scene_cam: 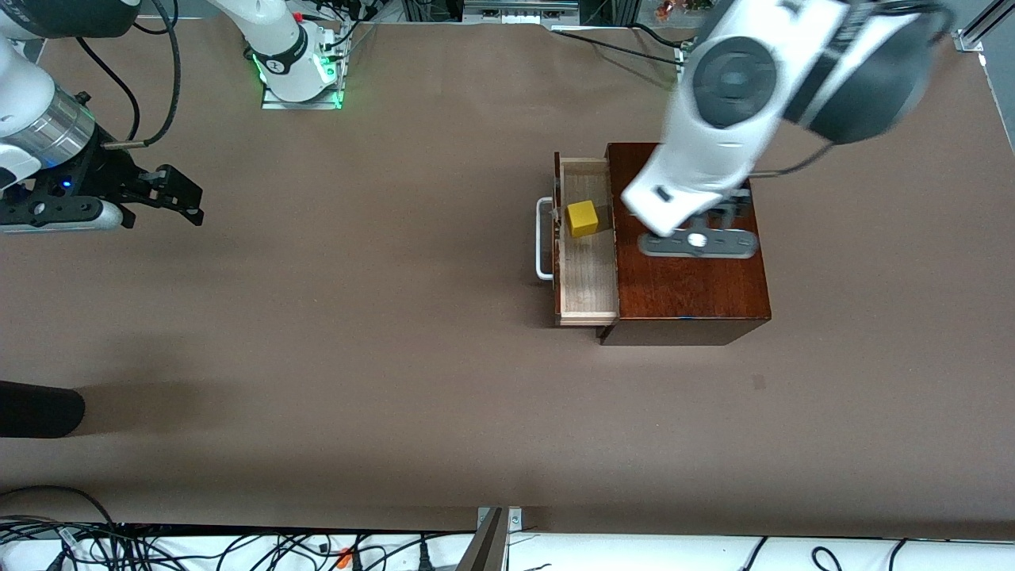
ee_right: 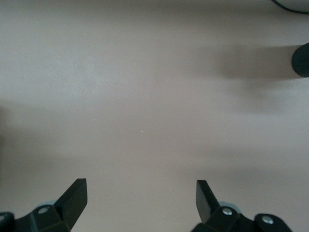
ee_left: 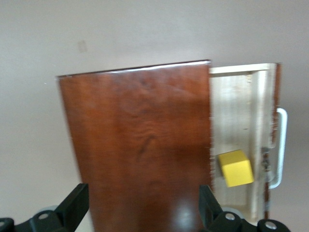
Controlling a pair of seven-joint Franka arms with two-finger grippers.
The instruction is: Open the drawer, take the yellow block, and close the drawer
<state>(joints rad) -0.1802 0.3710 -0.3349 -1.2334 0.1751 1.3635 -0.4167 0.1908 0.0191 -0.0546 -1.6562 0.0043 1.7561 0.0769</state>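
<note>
Presently, front view: drawer (scene_cam: 588,270) pulled out; yellow block (scene_cam: 581,218) inside, small, rigid, likely light; grasp opposite flat faces. Left wrist view: left gripper (ee_left: 143,205) spread empty over box top (ee_left: 140,145). Right wrist view: right gripper (ee_right: 141,197) spread, waiting over table (ee_right: 145,96).

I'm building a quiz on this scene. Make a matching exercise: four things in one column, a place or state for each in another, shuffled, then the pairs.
Things
1. yellow block
2. drawer
3. left gripper
4. right gripper

Places or states
A. jaws open, over bare table at the right arm's end
B. pulled out of the wooden box
C. lying in the drawer
D. jaws open, over the box's top

Pairs: 1-C, 2-B, 3-D, 4-A
</note>
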